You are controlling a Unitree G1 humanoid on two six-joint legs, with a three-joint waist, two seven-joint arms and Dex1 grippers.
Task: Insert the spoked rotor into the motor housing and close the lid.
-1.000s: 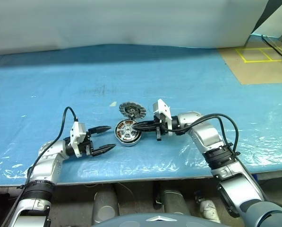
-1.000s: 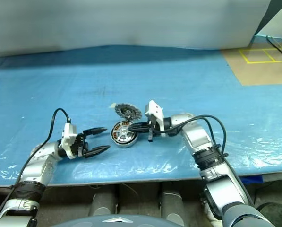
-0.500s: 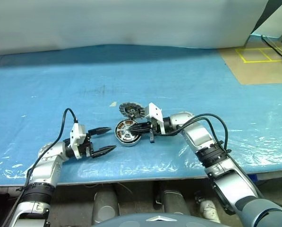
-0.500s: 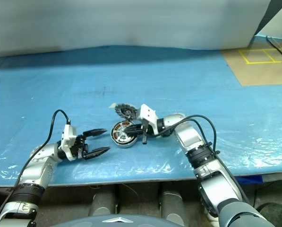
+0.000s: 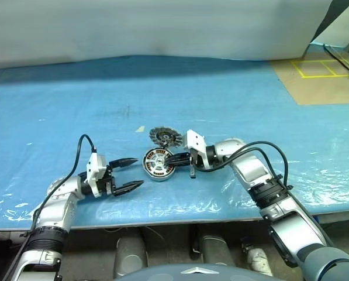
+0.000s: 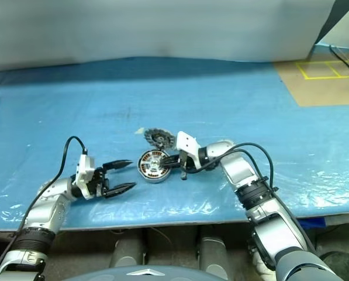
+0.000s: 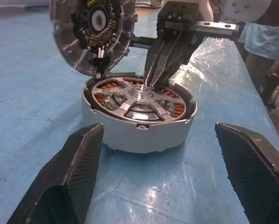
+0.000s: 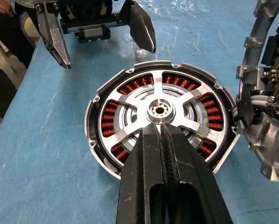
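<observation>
Blue plastic sheeting (image 5: 232,105) is spread over the table, and no readable writing is seen on any part. On it, the right gripper (image 8: 159,127) is clenched shut, empty, its tips set at the hub of the spoked rotor (image 8: 159,112), which is seated inside the motor housing (image 5: 157,163). Just beyond, the lid (image 5: 165,137) is propped tilted at the housing's far edge. The left gripper (image 5: 134,172) is held released, wide apart and empty, just beside the housing on its left side.
</observation>
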